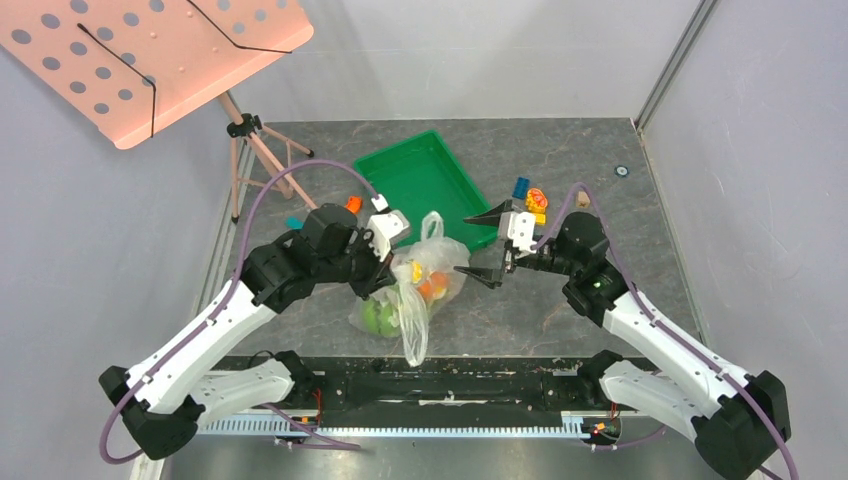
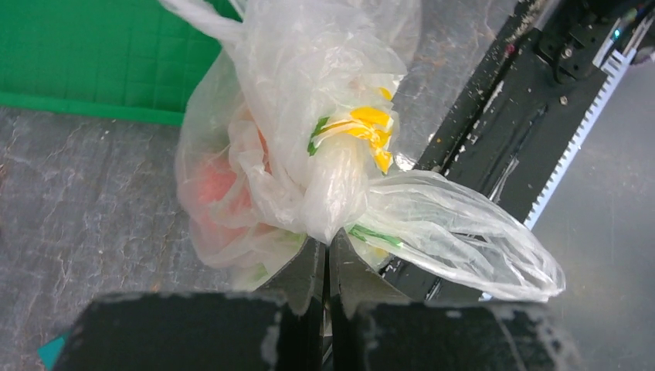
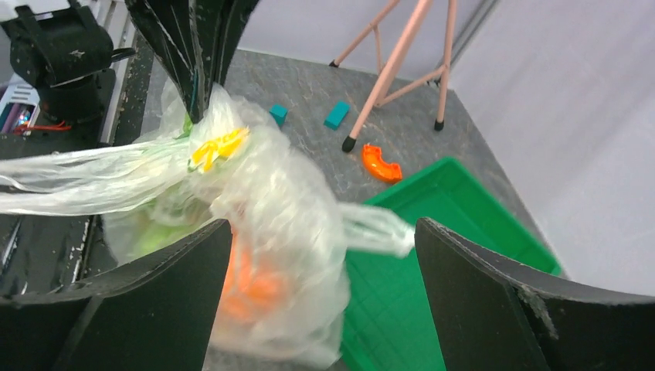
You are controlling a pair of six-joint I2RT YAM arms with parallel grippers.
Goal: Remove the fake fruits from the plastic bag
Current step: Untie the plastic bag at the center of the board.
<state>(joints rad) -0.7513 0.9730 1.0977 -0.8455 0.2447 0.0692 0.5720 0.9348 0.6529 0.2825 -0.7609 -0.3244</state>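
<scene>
The clear plastic bag (image 1: 425, 275) with yellow flower prints hangs from my left gripper over mid-table between both arms. Inside it show the round orange (image 1: 434, 288), a green fruit (image 1: 380, 318) and, in the left wrist view, a pink peach (image 2: 212, 185). My left gripper (image 1: 385, 278) is shut on a bunched fold of the bag (image 2: 324, 116), jaws pressed together (image 2: 328, 241). My right gripper (image 1: 468, 245) is open and empty, its fingers either side of the bag's right end (image 3: 320, 232), with the orange (image 3: 255, 286) beyond their tips. One handle loop (image 1: 413, 340) trails toward the near edge.
A rigid green tray (image 1: 425, 180) stands just behind the bag. An orange curved toy piece (image 3: 381, 164) and teal blocks (image 3: 337, 114) lie by the pink stand's tripod (image 1: 250, 150). Coloured blocks (image 1: 533, 200) sit right of the tray. A black rail (image 1: 430, 385) runs along the near edge.
</scene>
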